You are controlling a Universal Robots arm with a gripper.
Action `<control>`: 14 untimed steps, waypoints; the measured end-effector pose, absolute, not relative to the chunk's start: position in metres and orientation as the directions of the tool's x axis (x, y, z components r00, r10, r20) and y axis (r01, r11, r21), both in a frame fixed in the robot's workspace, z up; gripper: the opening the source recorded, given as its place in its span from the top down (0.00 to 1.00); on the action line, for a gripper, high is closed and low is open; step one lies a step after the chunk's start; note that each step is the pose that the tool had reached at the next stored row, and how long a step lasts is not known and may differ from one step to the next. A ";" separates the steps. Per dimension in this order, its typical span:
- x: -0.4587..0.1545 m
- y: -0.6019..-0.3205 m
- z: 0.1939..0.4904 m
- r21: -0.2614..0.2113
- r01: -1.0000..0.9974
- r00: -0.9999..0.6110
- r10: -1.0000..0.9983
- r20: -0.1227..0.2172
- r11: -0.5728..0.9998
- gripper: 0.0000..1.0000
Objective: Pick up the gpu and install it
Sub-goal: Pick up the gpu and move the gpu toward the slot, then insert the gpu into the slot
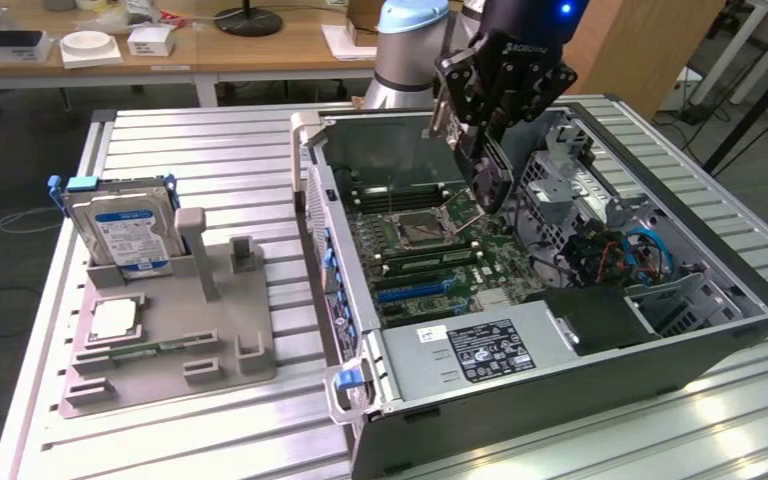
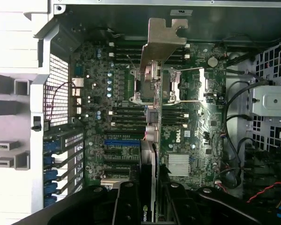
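The gpu (image 1: 488, 182), a thin dark card, hangs on edge above the motherboard (image 1: 418, 245) inside the open computer case (image 1: 704, 340). My gripper (image 1: 475, 140) is shut on the card's upper part, over the back half of the case. In the wrist view the gpu (image 2: 149, 164) runs edge-on away from my gripper (image 2: 150, 201), and its silver bracket (image 2: 165, 40) is at the far end. Black fingers (image 2: 126, 204) clamp the card from both sides. Beneath it lie the processor socket (image 2: 157, 86) and the expansion slots (image 2: 122, 140), one of them blue.
A grey parts holder (image 1: 211, 345) at the exterior view's left carries a hard drive (image 1: 124, 228), a processor chip (image 1: 113, 318) and a green memory stick (image 1: 144, 350). The power supply (image 1: 478, 345) and cables (image 1: 624, 255) fill the case's near and right parts. Desks stand behind.
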State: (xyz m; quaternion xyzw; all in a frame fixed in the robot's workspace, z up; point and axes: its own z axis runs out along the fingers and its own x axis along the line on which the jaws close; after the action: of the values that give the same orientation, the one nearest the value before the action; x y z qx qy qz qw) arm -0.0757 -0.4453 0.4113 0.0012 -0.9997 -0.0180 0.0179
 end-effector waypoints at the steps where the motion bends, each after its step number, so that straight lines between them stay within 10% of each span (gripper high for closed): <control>1: -0.074 -0.445 0.411 0.036 -0.002 -0.999 -0.003 0.036 0.999 0.74; 14: -0.065 -0.445 0.411 0.036 -0.010 -0.999 -0.011 0.036 0.999 0.74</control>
State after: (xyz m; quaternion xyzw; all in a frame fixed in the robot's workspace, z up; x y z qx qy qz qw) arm -0.0646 -0.4453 0.4113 0.0052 -0.9997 -0.0179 0.0180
